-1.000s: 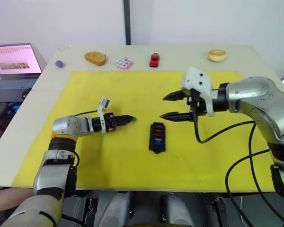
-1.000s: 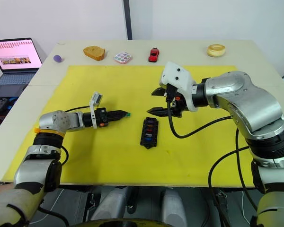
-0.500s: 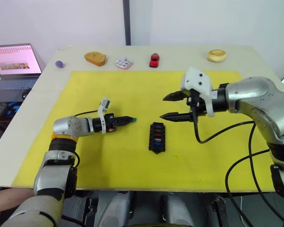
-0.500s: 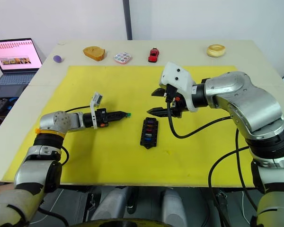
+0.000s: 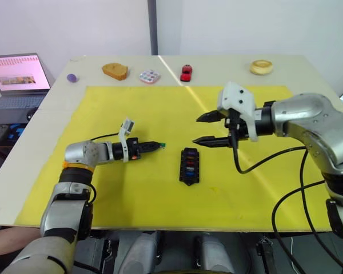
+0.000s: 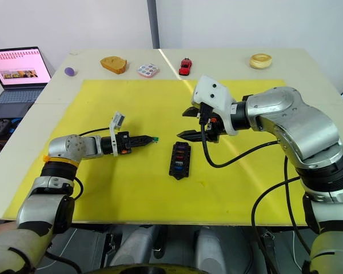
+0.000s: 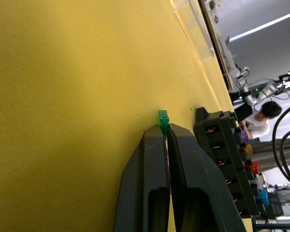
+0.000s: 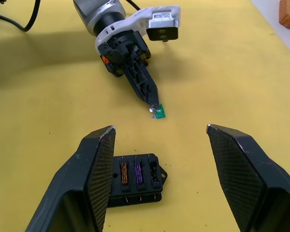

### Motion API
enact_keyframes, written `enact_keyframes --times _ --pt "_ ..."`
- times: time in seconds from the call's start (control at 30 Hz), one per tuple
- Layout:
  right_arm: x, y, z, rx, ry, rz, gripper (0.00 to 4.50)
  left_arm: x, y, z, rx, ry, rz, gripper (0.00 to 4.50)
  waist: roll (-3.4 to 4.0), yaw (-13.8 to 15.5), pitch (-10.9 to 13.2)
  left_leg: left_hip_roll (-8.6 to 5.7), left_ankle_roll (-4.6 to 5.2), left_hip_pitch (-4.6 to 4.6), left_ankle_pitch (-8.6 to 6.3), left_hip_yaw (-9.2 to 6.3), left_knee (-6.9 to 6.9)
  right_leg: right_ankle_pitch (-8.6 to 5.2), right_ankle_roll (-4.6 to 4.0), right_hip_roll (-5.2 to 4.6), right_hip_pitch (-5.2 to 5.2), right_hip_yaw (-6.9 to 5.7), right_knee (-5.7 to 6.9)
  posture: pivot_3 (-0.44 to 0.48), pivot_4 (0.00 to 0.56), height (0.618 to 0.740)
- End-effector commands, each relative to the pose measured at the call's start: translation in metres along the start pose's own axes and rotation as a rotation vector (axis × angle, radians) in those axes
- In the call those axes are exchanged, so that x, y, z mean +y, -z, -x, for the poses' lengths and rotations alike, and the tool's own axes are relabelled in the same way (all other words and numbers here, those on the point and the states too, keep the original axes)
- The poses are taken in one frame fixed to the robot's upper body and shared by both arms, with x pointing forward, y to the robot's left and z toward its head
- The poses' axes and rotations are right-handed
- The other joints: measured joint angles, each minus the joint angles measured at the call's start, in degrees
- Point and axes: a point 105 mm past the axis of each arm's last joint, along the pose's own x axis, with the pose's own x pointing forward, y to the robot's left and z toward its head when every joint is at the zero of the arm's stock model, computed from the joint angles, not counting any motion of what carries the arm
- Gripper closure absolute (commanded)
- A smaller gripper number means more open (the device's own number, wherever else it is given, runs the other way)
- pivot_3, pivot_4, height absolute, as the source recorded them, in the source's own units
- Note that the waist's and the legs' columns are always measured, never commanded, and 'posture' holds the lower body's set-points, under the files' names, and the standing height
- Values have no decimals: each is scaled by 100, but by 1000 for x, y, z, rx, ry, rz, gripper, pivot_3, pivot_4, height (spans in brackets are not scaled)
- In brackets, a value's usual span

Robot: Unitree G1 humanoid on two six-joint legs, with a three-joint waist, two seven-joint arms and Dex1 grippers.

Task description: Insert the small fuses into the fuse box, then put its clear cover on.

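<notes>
**Green fuse pinched at left fingertips, fuse box near the mat's middle**

Seen from above: a pale desk [image 5: 308, 68] covered mostly by a yellow mat [image 5: 131, 188]. Left gripper [image 5: 158, 145] reaching low over the mat from the left edge, fingers pressed together on a tiny green fuse [image 5: 163, 145] at the very tips, just above the mat surface. Black fuse box [image 5: 189, 165] lying flat near the mat's middle, just beside the green fuse and apart from it, with several coloured fuses [image 5: 189, 167] already seated in its slots: purple and orange ones visible at one end in the right wrist view. Right gripper [image 5: 204, 129] hovering above the far end of the fuse box, jaws spread wide, holding nothing. Clear cover [image 7: 193, 26] lying on the mat toward its right side, faint against the yellow. Along the desk's far edge: a slice of toast [image 5: 115, 70], a round dotted disc [image 5: 150, 76], a red toy car [image 5: 186, 72], a doughnut [image 5: 262, 67] and a small purple ball [image 5: 72, 77]. Open laptop [image 5: 18, 77] beyond the desk's left edge.
</notes>
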Motion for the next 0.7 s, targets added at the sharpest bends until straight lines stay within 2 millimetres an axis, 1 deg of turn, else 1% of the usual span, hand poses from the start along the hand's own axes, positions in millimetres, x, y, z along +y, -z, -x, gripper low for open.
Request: enact_keyframes --times 0.03,0.1,0.2,0.27,0.37,0.43,0.57,0.6,0.7 --pt "1 -10 3 -26 11 53 1286 22 19 3 40 -103 40 4430 0 3 0 0 0 0 0 0 0 0 0 0 0 0 0 0 150 740" --pt "1 -10 4 -25 12 53 1286 21 15 4 26 -96 32 4430 0 4 -1 0 0 0 0 0 0 0 0 0 0 0 0 0 150 740" --pt "0 -11 5 -23 7 42 1286 2 -3 12 -61 -7 -106 4430 0 -12 -1 0 -1 0 -1 0 -1 0 0 0 0 0 0 0 150 740" --pt "-1 -10 6 -16 -2 14 1286 -5 -11 16 -113 7 -173 4430 -1 -15 0 3 -2 -4 0 0 -4 0 0 0 0 2 0 0 150 740" --pt "-4 -11 6 -18 -13 -46 1286 -26 -15 21 -151 93 -315 4430 -3 -45 3 3 -2 -12 1 1 -7 0 -1 1 0 3 0 0 150 740" --pt "-6 -14 6 -25 -18 -72 1286 -37 -19 24 -176 117 -373 4430 -3 -103 4 3 -3 -18 2 1 -11 0 -1 1 -4 4 0 0 150 740" --pt "-5 -32 9 -68 -94 -159 1286 -86 -36 34 -258 240 -544 4430 -8 -153 9 4 -4 -25 3 1 -19 -1 -2 0 -9 3 -3 0 150 740" --pt "-4 -37 11 -78 -113 -182 1286 -99 -39 37 -262 277 -584 4430 -8 -157 10 4 -4 -25 3 0 -19 -1 -2 0 -8 3 -6 0 150 740" --pt "0 -51 17 -108 -183 -224 1286 -129 -39 40 -240 342 -678 4430 -8 -153 11 3 -3 -26 3 1 -21 -1 -2 0 -9 3 -8 0 150 740"
